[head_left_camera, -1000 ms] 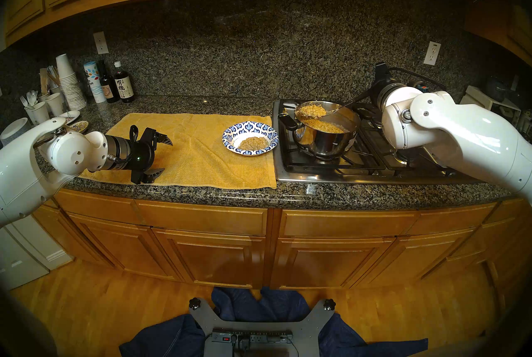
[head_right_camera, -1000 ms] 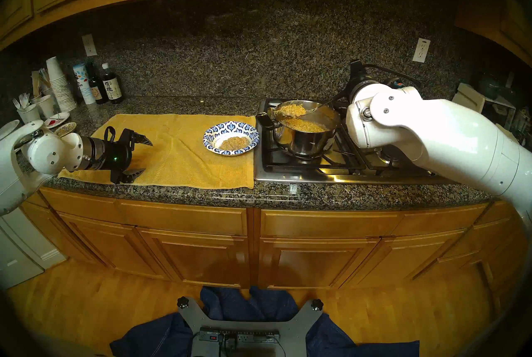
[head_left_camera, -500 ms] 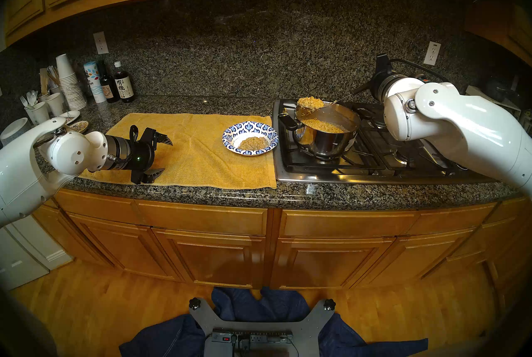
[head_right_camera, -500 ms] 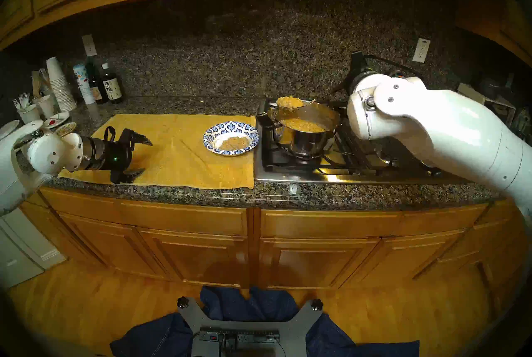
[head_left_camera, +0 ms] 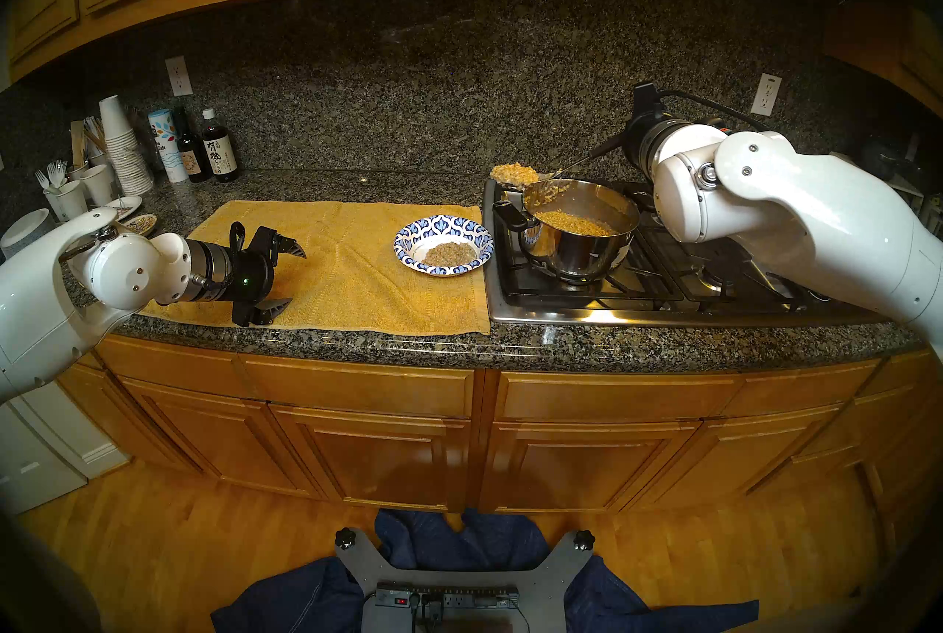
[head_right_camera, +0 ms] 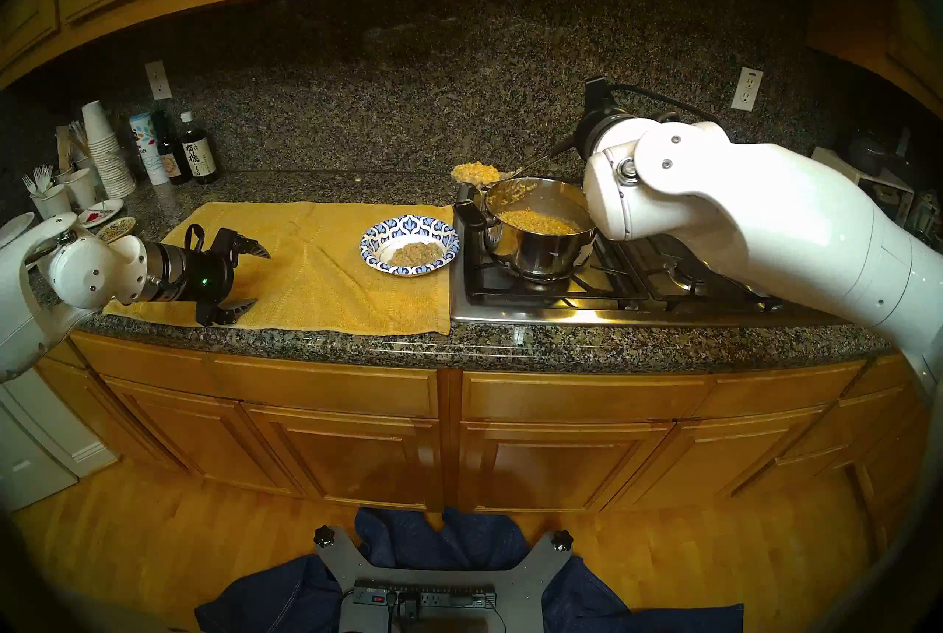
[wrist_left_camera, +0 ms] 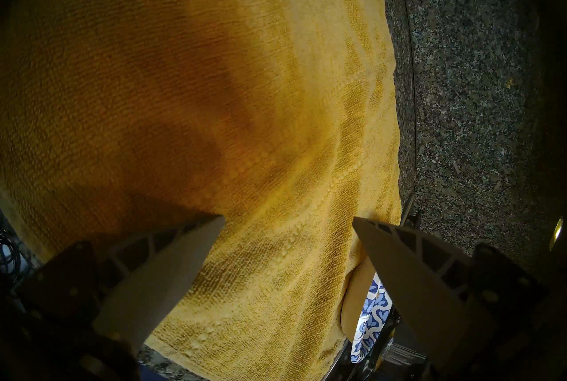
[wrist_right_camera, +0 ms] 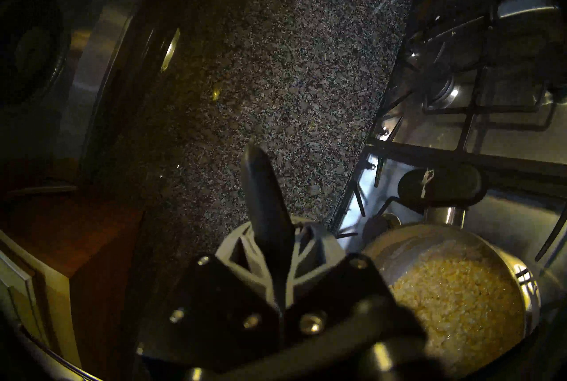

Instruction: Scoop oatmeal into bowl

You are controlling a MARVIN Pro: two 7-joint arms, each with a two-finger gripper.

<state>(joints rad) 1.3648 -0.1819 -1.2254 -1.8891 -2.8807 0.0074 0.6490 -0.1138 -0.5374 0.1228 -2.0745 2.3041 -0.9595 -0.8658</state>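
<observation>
Right gripper (wrist_right_camera: 270, 251): clamped on the black handle of the spoon (head_left_camera: 515, 175).
Spoon: loaded, bowl end above the pot's (head_left_camera: 581, 234) far-left rim; long axis along the counter, loaded end leftward, toward the bowl's side.
Oatmeal (head_left_camera: 514, 171): heaped on spoon; more in pot and bowl (head_left_camera: 443, 245).
Bowl: on the yellow towel (head_left_camera: 331, 270), just beside the stove (head_left_camera: 663, 280).
Left gripper (head_left_camera: 283, 277): fingers apart, idle.
Risk: any tilt in transit could drop clumps on stove or towel.

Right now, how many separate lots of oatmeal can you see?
3: one heaped on the spoon above the pot's left rim, one in the pot on the stove, one in the bowl on the towel.
</observation>
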